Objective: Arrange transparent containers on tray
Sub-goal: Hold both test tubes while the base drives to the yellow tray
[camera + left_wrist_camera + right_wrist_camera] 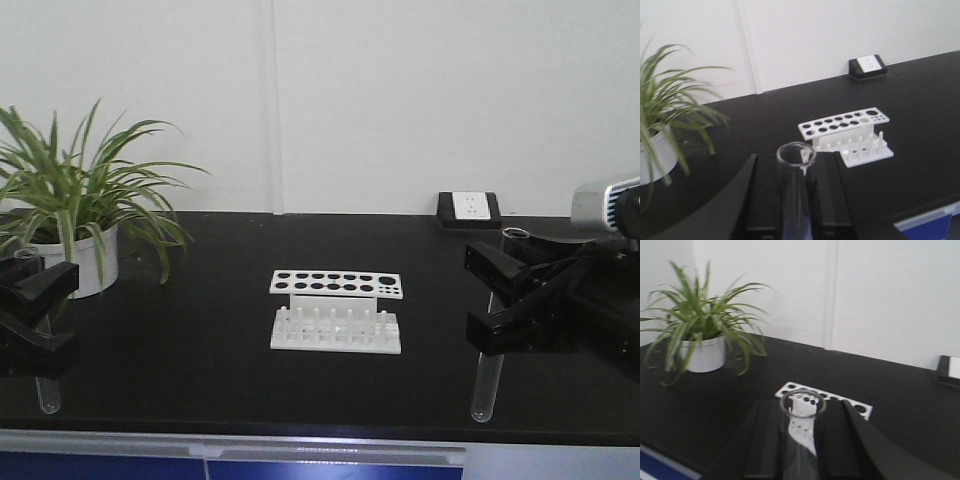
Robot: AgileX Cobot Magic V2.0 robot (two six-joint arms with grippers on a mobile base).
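Observation:
I hold two transparent containers, both clear glass test tubes standing upright. My left gripper (pixel 50 315) at the table's left edge is shut on one test tube (pixel 47 390), whose rounded bottom hangs below the fingers. In the left wrist view its open rim (pixel 796 154) shows between the black fingers (pixel 762 195). My right gripper (pixel 480 297) on the right is shut on the other test tube (pixel 485 385), whose rim (pixel 802 402) sits between the black fingers (pixel 767 440). The tray is out of view.
A white holed tube rack (pixel 336 310) stands mid-table between the arms, with nothing in it. A potted green plant (pixel 75 200) sits at the back left. A socket box (pixel 468 208) lies against the wall at the back right. The black table's front edge (pixel 330 440) runs close below both tubes.

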